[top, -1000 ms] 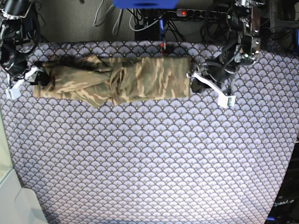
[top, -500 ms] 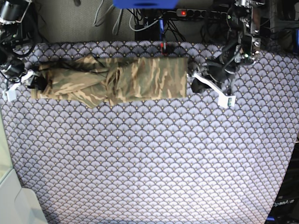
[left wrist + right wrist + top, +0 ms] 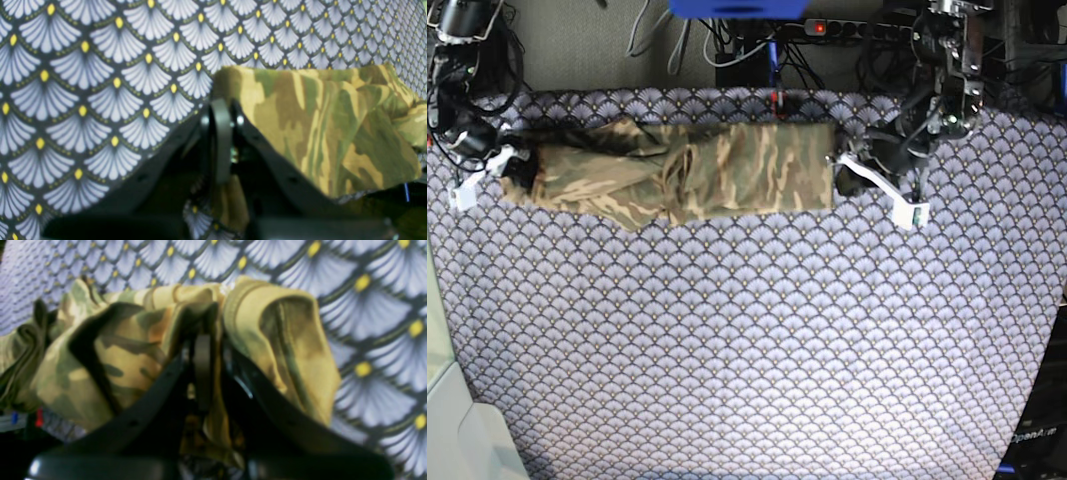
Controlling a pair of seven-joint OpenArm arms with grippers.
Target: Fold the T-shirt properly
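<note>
The camouflage T-shirt (image 3: 687, 170) lies as a long folded strip across the far part of the purple scallop tablecloth (image 3: 747, 340). My left gripper (image 3: 837, 168) sits at the strip's right end. In the left wrist view this gripper (image 3: 220, 110) is shut on the T-shirt (image 3: 317, 126) at its edge. My right gripper (image 3: 515, 165) is at the strip's left end. The right wrist view shows it (image 3: 201, 330) shut on bunched T-shirt (image 3: 126, 350) cloth, which bulges on both sides of the fingers.
Cables and a power strip (image 3: 827, 28) run behind the table's far edge, with a blue object (image 3: 737, 8) above them. A pale bin (image 3: 457, 440) stands at the near left corner. Both arms' bases crowd the far corners.
My right gripper has shut on the T-shirt's left end and shifted slightly rightward, bunching the cloth there. The left gripper has stayed shut at the right end.
</note>
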